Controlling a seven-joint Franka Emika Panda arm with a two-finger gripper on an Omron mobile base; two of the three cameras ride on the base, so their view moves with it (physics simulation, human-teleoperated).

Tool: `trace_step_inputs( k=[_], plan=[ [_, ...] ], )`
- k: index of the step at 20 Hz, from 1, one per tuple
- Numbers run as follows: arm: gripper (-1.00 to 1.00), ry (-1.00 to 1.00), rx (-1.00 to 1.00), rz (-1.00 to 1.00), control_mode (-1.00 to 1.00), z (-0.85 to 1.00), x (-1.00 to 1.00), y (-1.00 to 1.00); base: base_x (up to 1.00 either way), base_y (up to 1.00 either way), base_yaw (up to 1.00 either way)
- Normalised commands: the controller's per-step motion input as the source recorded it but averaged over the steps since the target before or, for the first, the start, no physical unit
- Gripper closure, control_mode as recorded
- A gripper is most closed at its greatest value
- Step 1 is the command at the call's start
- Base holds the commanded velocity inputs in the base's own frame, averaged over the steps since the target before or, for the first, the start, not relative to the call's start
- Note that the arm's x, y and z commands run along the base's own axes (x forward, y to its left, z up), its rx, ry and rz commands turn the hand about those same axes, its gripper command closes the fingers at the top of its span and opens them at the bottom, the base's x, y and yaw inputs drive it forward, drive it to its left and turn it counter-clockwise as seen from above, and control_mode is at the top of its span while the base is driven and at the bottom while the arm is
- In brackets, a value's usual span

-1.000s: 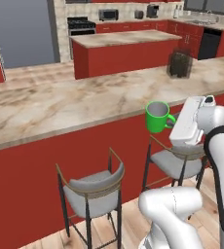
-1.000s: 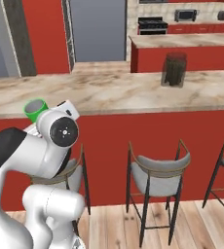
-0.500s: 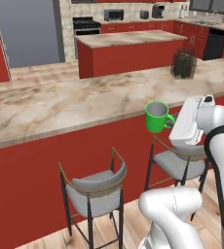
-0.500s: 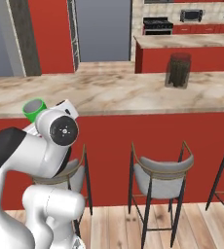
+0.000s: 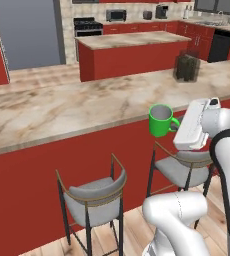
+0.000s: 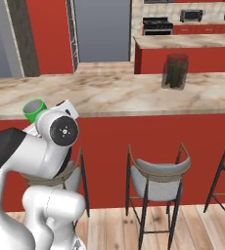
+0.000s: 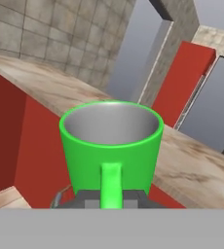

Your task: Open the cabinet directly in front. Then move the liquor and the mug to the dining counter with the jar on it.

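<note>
A long dining counter of beige-brown marbled stone on a plain red front is seen across a red kitchen, with grey-seated stools tucked against it and the dark boxy jar standing near its far edge toward the right. The green mug is held upright in the air by its loop handle, on which the gripper is clamped from the near side, just short of the counter's front edge. Broad bare stone is left between that edge and the jar.
</note>
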Motion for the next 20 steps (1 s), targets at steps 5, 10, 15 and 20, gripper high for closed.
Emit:
trace_step_inputs(
  k=[5, 10, 15, 20],
  plan=[
    [1.00, -0.21, 0.09, 0.00, -1.00, 0.70, -0.11, -0.17, -0.03, -0.06, 0.00],
    [1.00, -0.18, 0.15, 0.00, -1.00, 0.94, -0.04, -0.14, 0.00, 0.00, 0.00],
    [1.00, -0.01, 0.09, 0.00, -1.00, 0.36, 0.08, -0.03, 0.00, 0.00, 0.00],
    [1.00, 0.13, 0.00, -0.01, -1.00, 0.00, 0.21, 0.00, 0.00, 0.00, 0.00]
  ],
)
